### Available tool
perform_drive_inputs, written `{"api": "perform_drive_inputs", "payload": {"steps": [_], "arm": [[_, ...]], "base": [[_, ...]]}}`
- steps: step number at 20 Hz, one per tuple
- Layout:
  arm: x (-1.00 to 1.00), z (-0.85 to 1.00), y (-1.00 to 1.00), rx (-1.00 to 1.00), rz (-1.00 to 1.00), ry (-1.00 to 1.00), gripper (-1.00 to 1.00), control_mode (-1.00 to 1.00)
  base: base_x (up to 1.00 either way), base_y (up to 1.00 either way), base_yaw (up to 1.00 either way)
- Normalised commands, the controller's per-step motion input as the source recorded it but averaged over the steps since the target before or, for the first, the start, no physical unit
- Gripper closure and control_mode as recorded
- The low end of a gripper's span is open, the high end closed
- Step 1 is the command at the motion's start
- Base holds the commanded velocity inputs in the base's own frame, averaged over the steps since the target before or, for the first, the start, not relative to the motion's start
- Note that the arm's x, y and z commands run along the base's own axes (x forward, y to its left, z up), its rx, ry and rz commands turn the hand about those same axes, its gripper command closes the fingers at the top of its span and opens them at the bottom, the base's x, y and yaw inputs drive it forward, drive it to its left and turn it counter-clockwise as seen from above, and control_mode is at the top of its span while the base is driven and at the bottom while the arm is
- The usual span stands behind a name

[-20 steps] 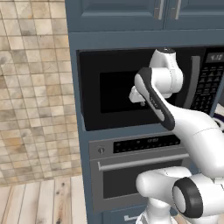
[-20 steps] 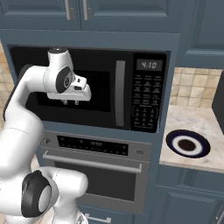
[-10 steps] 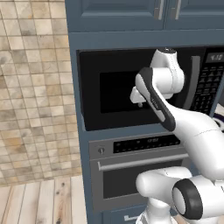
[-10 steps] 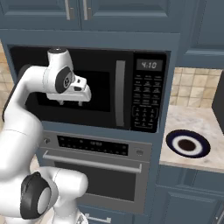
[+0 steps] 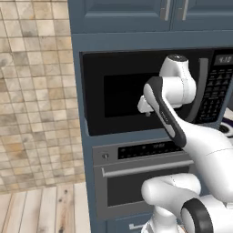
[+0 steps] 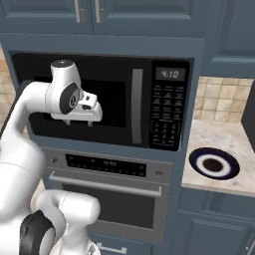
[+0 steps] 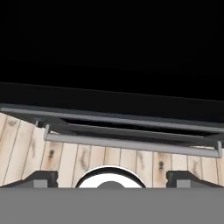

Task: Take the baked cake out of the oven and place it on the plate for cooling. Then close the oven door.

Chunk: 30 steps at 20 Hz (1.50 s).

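Observation:
The oven (image 5: 146,182) (image 6: 110,195) is built in under the microwave, and its oven door (image 6: 107,206) is up and shut. The long silver bar handle (image 5: 145,167) (image 6: 104,185) (image 7: 131,143) runs across the door's top. The cake is hidden. On the counter to the right lies the plate (image 6: 214,164), with a navy rim and a white ring. My gripper (image 5: 144,110) (image 6: 78,122) (image 7: 114,178) hangs in front of the microwave window, above the oven, pointing down. It is open, its fingertips (image 7: 41,177) far apart with nothing between them.
The black microwave (image 6: 99,99) has a vertical handle (image 6: 136,105) and a keypad (image 6: 166,115). A marble counter (image 6: 224,144) carries a dark appliance (image 6: 249,114) at the far right. A tiled wall (image 5: 32,113) and a wooden floor (image 5: 41,209) lie left of the cabinets.
The fingers have spread from about half open to wide apart. The arm has stayed in front of the microwave.

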Motion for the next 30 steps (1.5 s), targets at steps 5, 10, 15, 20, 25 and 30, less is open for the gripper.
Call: {"api": "perform_drive_inputs", "payload": {"steps": [5, 10, 15, 20, 25, 30], "arm": [[0.00, 0.00, 0.00, 0.00, 0.00, 0.00, -1.00, 1.00], [0.00, 0.00, 0.00, 0.00, 0.00, 0.00, -1.00, 1.00], [0.00, 0.00, 0.00, 0.00, 0.00, 0.00, -1.00, 1.00], [0.00, 0.00, 0.00, 0.00, 0.00, 0.00, -1.00, 1.00], [0.00, 0.00, 0.00, 0.00, 0.00, 0.00, -1.00, 1.00], [0.00, 0.00, 0.00, 0.00, 0.00, 0.00, -1.00, 1.00]], "base": [[-0.63, -0.30, 0.08], [-0.48, -0.65, 0.18], [-0.37, -0.97, 0.41], [-0.37, -0.98, 0.48], [-0.27, -0.90, 0.47], [-0.04, -0.69, 0.45]]}}
